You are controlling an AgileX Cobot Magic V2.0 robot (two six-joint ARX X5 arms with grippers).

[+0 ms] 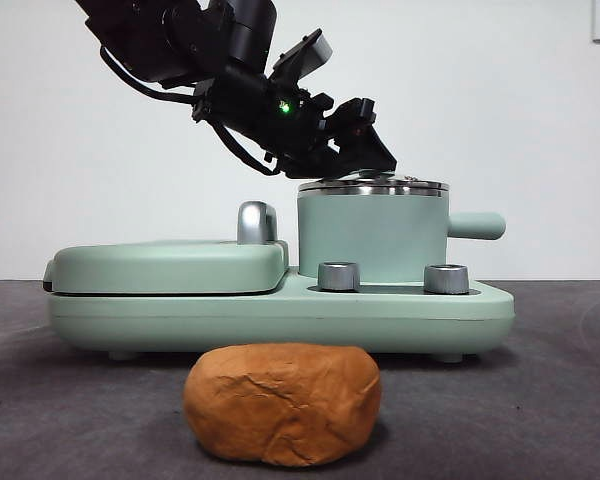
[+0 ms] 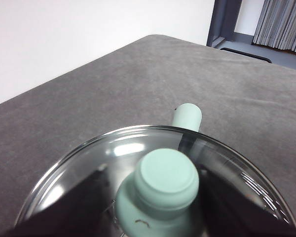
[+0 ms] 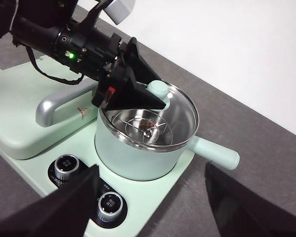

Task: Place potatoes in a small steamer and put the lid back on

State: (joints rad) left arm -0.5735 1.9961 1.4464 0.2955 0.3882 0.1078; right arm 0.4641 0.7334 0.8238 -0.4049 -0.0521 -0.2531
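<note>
The potato (image 1: 283, 403), a wrinkled orange-brown lump, lies on the grey table in front of the appliance. The small steamer (image 1: 372, 240) (image 3: 138, 153) stands on the base's right half, its stubby handle (image 1: 477, 225) pointing right. The glass lid (image 1: 372, 186) (image 3: 180, 111) rests on the pot's steel rim. My left gripper (image 1: 368, 155) (image 2: 155, 173) (image 3: 148, 94) reaches down from the upper left and is closing on the lid's green knob (image 2: 165, 180). My right gripper (image 3: 152, 167) hangs open short of the pot with nothing between its jaws, and is out of the front view.
A flat mint-green grill plate (image 1: 165, 265) with a steel handle (image 1: 257, 222) fills the base's left half. Two steel dials (image 1: 339, 276) (image 1: 446, 278) sit on the base in front of the pot. A white wall stands behind the table.
</note>
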